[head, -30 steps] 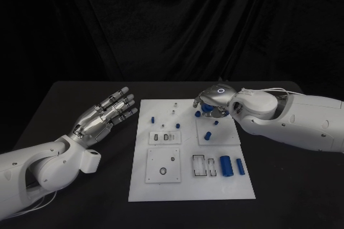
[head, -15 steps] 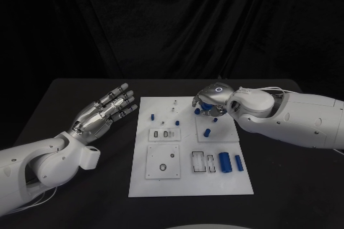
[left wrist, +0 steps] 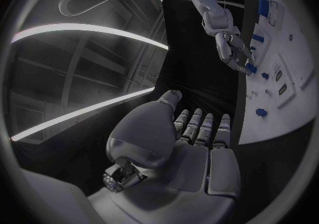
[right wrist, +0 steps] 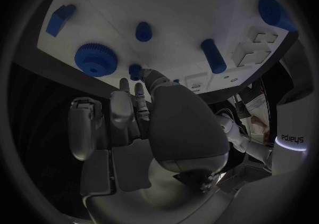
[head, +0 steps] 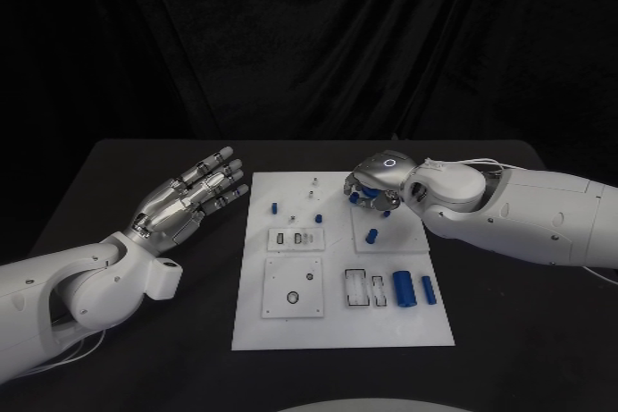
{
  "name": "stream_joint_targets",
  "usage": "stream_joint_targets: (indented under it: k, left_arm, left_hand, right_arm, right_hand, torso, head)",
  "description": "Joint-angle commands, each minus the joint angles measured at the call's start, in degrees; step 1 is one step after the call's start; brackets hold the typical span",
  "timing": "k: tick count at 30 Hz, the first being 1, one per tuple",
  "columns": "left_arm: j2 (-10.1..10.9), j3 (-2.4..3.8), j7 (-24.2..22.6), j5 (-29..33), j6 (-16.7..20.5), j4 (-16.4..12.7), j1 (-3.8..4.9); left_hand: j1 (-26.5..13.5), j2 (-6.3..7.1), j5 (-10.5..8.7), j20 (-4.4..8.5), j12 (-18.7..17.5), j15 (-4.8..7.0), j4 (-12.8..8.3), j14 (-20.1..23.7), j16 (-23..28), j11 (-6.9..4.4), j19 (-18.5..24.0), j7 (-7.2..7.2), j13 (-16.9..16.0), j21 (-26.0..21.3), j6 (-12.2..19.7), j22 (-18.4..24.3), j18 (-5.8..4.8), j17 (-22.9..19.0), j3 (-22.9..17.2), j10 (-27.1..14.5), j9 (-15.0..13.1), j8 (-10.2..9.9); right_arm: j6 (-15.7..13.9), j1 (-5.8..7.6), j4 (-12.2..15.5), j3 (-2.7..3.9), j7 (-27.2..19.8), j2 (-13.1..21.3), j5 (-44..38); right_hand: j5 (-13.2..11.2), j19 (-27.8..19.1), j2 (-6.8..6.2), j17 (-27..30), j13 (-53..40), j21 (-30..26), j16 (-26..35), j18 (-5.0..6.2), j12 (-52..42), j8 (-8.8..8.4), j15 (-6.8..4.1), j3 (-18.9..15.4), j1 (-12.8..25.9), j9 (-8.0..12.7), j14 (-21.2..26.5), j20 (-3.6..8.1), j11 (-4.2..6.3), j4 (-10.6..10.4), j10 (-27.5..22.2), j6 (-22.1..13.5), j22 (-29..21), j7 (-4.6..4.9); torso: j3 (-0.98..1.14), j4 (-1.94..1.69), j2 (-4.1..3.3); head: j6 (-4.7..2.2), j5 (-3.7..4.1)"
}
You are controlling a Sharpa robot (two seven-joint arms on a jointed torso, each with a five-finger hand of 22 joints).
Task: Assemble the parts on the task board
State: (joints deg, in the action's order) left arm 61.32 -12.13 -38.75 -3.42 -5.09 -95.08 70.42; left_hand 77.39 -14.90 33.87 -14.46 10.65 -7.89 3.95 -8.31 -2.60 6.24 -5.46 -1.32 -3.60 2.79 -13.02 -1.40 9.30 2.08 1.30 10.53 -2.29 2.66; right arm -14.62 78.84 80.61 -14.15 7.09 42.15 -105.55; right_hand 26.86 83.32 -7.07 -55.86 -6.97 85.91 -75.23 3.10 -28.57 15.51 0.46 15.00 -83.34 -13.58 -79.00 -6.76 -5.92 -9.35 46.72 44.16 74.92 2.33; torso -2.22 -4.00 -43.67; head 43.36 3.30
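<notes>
Several blue parts (head: 371,237) scattered over the white task board (head: 341,332) at mid-table, among them a toothed blue gear (right wrist: 95,59) and a short peg (right wrist: 135,71) at the far right corner. Right hand (head: 370,191) lowered there, fingers (right wrist: 140,96) drawn narrow around the peg; whether actually gripped, cannot tell. Best to settle the pinch squarely and lift straight, clear of the gear just beside. Left hand (head: 193,196) off the board's left edge, fingers wide, holding nothing. Two larger blue cylinders (head: 414,290) near the board's right edge, close together.

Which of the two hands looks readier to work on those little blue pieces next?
The right hand, probably: it hangs over the task board's far end, fingers by a blue gear. The left hand is spread open beside the board.
</notes>
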Motion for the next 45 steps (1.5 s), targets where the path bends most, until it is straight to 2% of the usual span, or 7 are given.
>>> stream_joint_targets:
  k: [1,10,12,21,26,32,45]
  left_arm:
    - [-0.1,0.01,-3.0,-0.1,-1.0,0.1,0.12]
    - [-0.4,-0.01,-2.5,-0.1,-1.3,0.6,0.1]
    - [-0.5,-0.01,-2.4,-0.1,-1.4,0.7,0.1]
    - [-0.8,-0.01,-2.0,-0.1,-1.7,1.3,0.09]
    - [-0.9,-0.01,-1.8,-0.1,-1.9,1.4,0.09]
    - [-1.0,-0.01,-1.5,-0.1,-2.2,1.8,0.08]
    - [-1.6,0.0,-0.9,-0.1,-2.8,2.3,0.06]
  left_hand:
    - [-0.5,-0.12,0.24,-0.42,0.3,-0.41,-0.2,-0.1,-0.1,0.54,0.1,-0.03,-0.1,0.2,-0.4,-0.1,1.09,0.1,-0.3,0.0,-0.1,0.2]
    - [-0.6,-0.2,0.28,-0.49,0.4,-0.49,-0.4,-0.1,0.0,0.69,0.1,0.27,-0.1,0.2,-0.7,-0.1,1.08,0.1,-0.5,0.0,-0.2,0.4]
    - [-0.6,-0.22,0.28,-0.51,0.4,-0.45,-0.4,0.1,0.0,0.78,0.2,0.42,0.0,0.2,-0.8,0.0,1.08,0.0,-0.6,-0.1,-0.2,0.4]
    - [-0.7,-0.29,0.28,-0.48,0.6,-0.39,-0.6,0.2,0.1,0.93,0.3,0.71,0.0,0.1,-1.2,0.0,1.09,0.0,-0.8,-0.2,-0.2,0.6]
    - [-0.8,-0.31,0.28,-0.48,0.7,-0.39,-0.7,0.2,0.1,1.03,0.3,1.01,0.0,0.1,-1.7,0.0,1.09,0.0,-1.0,-0.2,-0.3,0.7]
    - [-0.9,-0.31,0.27,-0.5,0.8,-0.42,-0.8,0.2,0.1,1.12,0.3,1.34,0.0,0.1,-2.2,0.0,1.09,0.0,-1.2,-0.3,-0.4,0.9]
    - [-1.1,-0.32,0.26,-0.57,0.9,-0.53,-1.0,0.2,0.1,1.24,0.4,1.75,0.0,0.0,-2.6,0.0,1.09,0.0,-1.4,-0.4,-0.5,1.1]
  right_arm:
    - [-1.5,-0.26,-0.6,0.05,-1.3,-0.3,0.8]
    - [-1.2,-0.5,-1.7,0.05,-2.4,-0.8,1.0]
    - [-1.2,-0.52,-1.8,0.05,-2.9,-0.9,1.0]
    - [-1.0,-0.54,-2.8,0.05,-4.4,-1.2,3.0]
    - [0.2,-0.55,-3.4,0.05,-4.9,-1.3,4.9]
    - [1.7,-0.55,-4.2,0.05,-5.1,-1.6,5.7]
    - [3.7,-0.68,-6.0,0.05,-5.6,-3.0,5.9]
  right_hand:
    - [0.6,0.5,-0.28,-0.6,0.3,0.4,-0.4,-1.09,0.8,-0.26,-0.22,1.3,-0.7,-0.3,-0.5,0.07,0.13,0.2,1.0,1.1,7.9,0.14]
    - [-0.1,1.3,-0.36,-2.0,0.7,0.9,-1.0,-1.33,2.3,-0.52,-0.41,3.6,-1.3,-1.1,-1.1,0.23,0.52,0.6,3.8,2.7,8.9,0.49]
    - [-1.7,2.2,0.01,-3.5,0.7,1.4,-1.8,-1.59,2.7,-0.07,-1.17,4.2,-1.5,-1.8,-1.9,0.79,1.18,0.8,5.4,3.9,9.9,0.85]
    - [-4.8,2.9,1.26,-5.3,0.7,1.8,-2.3,-1.82,4.2,2.43,-3.4,4.7,-2.5,-5.3,-3.1,3.0,3.84,2.2,10.5,8.6,10.8,2.42]
    - [-5.1,3.0,1.39,-5.4,1.0,1.8,-2.2,-1.85,5.5,2.31,-3.27,4.7,-2.6,-6.0,-3.2,3.13,3.27,2.4,11.3,8.5,10.9,2.97]
    - [-5.1,3.0,1.16,-5.2,1.3,1.8,-2.0,-1.85,6.7,1.8,-2.95,4.9,-2.8,-6.4,-3.2,2.9,2.89,2.7,11.7,7.9,10.9,3.01]
    - [-5.7,2.7,0.76,-4.7,1.6,1.6,-1.6,-1.78,8.1,1.55,-2.81,5.0,-3.0,-7.0,-2.9,2.68,2.86,3.0,12.4,8.2,10.7,2.93]
  torso:
    - [-0.04,-0.04,0.12]
    - [-0.13,-0.09,0.36]
    - [-0.14,-0.05,0.39]
    - [-0.14,-0.05,0.49]
    - [-0.15,-0.04,0.52]
    - [-0.17,-0.02,0.59]
    - [-0.17,0.0,0.63]
  head:
    - [0.12,0.1]
    - [0.3,0.13]
    - [0.32,0.09]
    - [0.25,0.26]
    - [0.25,0.29]
    - [0.28,0.26]
    - [0.16,0.39]
